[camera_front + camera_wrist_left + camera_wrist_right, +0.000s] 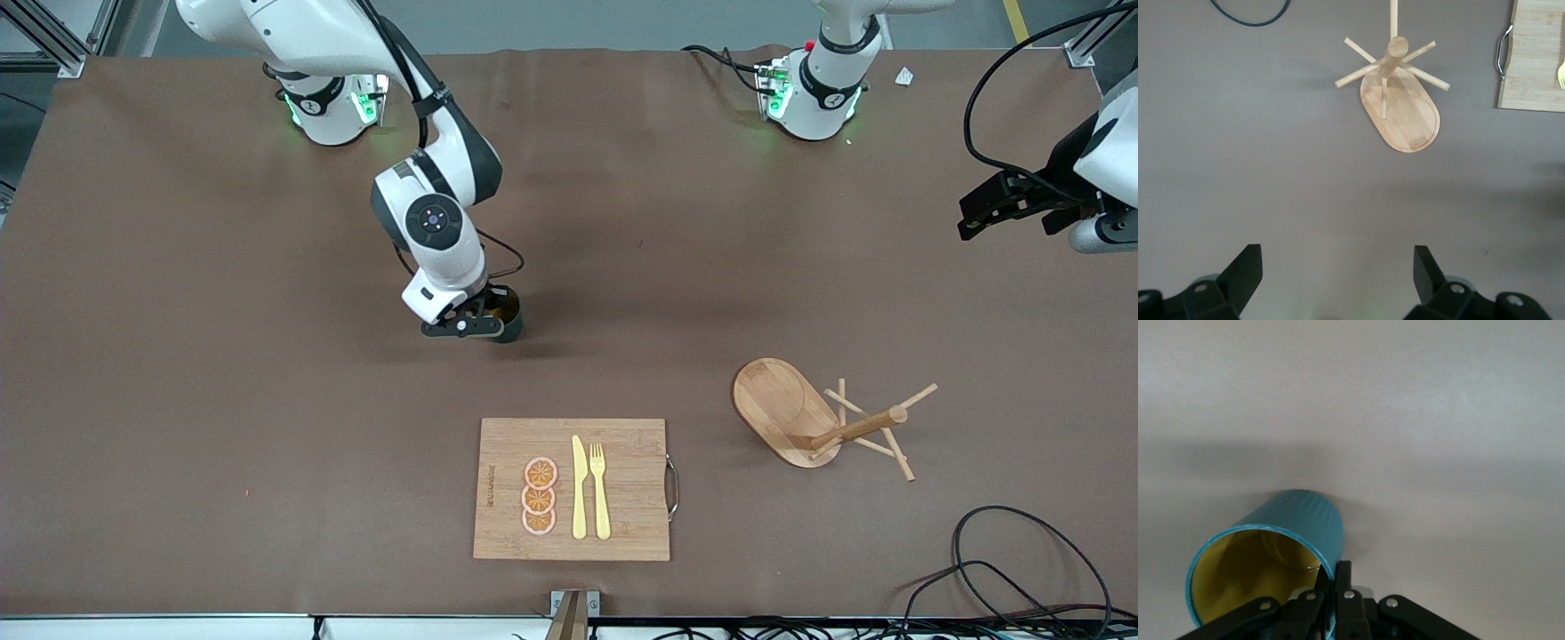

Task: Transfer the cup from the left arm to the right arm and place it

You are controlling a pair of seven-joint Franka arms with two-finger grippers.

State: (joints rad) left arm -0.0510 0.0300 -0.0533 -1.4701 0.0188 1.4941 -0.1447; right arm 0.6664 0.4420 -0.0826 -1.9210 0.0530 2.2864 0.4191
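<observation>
The teal cup [508, 318] stands on the brown table near its middle, farther from the front camera than the cutting board. My right gripper [484, 318] is shut on the cup's rim. In the right wrist view the cup [1281, 540] shows its ochre inside, and one finger sits inside the wall and one outside at my right gripper [1333, 577]. My left gripper [978, 213] is open and empty, up in the air over the left arm's end of the table. In the left wrist view my left gripper [1337, 263] hangs over bare table.
A wooden cutting board [622, 524] with orange slices [539, 496], a yellow knife [579, 489] and fork [600, 489] lies near the front edge. A wooden mug tree [805, 413] stands toward the left arm's end; it also shows in the left wrist view [1401, 100]. Black cables [1005, 569] lie at the front corner.
</observation>
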